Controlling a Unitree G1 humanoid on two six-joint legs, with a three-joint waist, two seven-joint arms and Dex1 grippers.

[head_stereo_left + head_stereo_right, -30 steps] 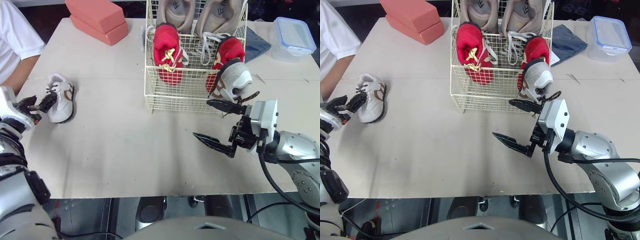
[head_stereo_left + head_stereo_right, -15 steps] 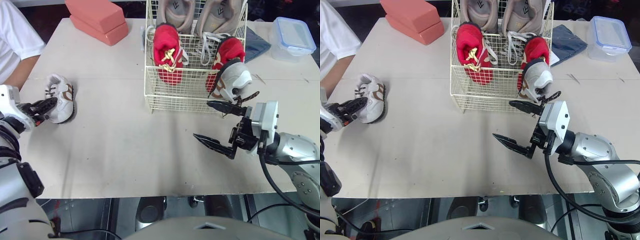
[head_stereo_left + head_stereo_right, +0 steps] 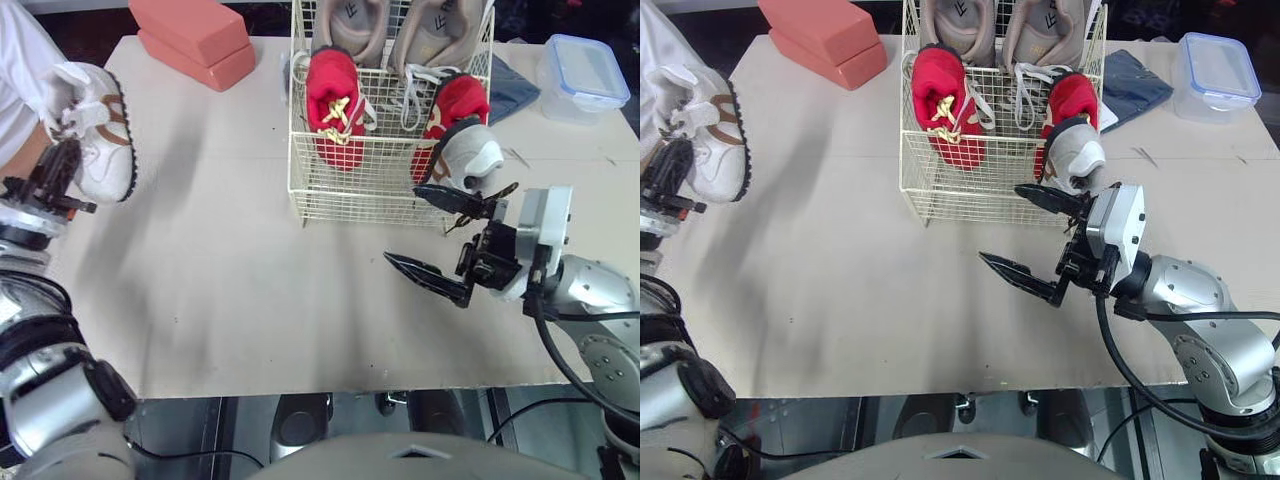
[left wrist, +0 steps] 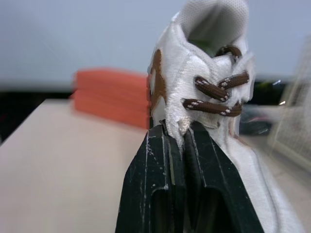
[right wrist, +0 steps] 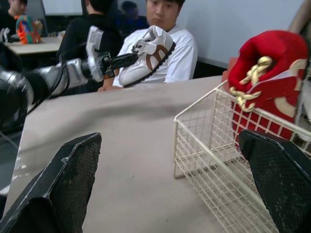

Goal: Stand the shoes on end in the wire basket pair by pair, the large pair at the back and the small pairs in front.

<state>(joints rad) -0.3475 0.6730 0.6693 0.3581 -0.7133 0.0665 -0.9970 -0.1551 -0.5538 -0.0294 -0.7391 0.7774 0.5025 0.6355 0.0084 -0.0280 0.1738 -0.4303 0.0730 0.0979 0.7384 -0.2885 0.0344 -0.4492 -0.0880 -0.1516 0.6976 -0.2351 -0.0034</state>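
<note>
Evidently the last small pair is in hand. The left pincer (image 3: 60, 165) is clamped on the laced edge of a white shoe (image 3: 95, 130), holding it clear of the counter (image 3: 250, 290) at the upper left of the frame. Its mate (image 3: 470, 155) stands on end at the front right of the wire basket (image 3: 350, 190), by the red pair (image 3: 335, 95), with the large beige pair (image 3: 350, 25) behind. The right pincer (image 3: 402, 222) hangs wide apart just before the basket, at lower right. The next move likely calls for carrying the shoe across and tipping it on end beside its mate. The shoe looks soft and padded, with brown laces and trim; the basket is a stiff, thin cream grid.
</note>
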